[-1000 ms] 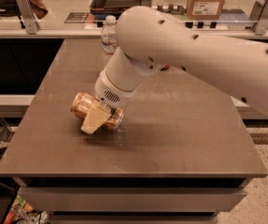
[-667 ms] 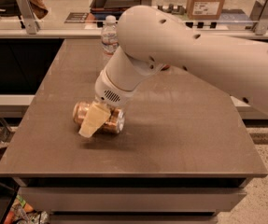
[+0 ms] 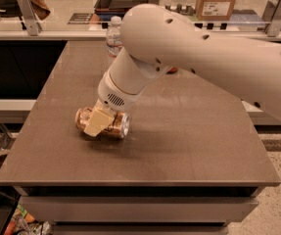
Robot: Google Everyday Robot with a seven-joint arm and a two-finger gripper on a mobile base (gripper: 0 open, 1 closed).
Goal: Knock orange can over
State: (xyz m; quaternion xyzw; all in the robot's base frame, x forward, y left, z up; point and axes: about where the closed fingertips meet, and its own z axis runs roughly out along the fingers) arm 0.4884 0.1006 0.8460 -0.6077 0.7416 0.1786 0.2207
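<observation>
The orange can (image 3: 111, 122), pale orange-gold metal, lies on its side on the brown table (image 3: 189, 146), left of the middle, its silver end facing right. My gripper (image 3: 99, 122) reaches down from the big white arm and sits right over the can. One cream finger (image 3: 98, 121) lies across the can's front. The other finger is hidden behind the can.
A clear plastic water bottle (image 3: 113, 37) stands at the table's far edge behind the arm. A small red-orange object (image 3: 172, 70) peeks out under the arm at the back. A counter with a cardboard box (image 3: 217, 1) lies beyond. The table's front edge is near.
The can has settled lower and flatter on the table, shifting slightly toward the front. The gripper has stayed at the same height.
</observation>
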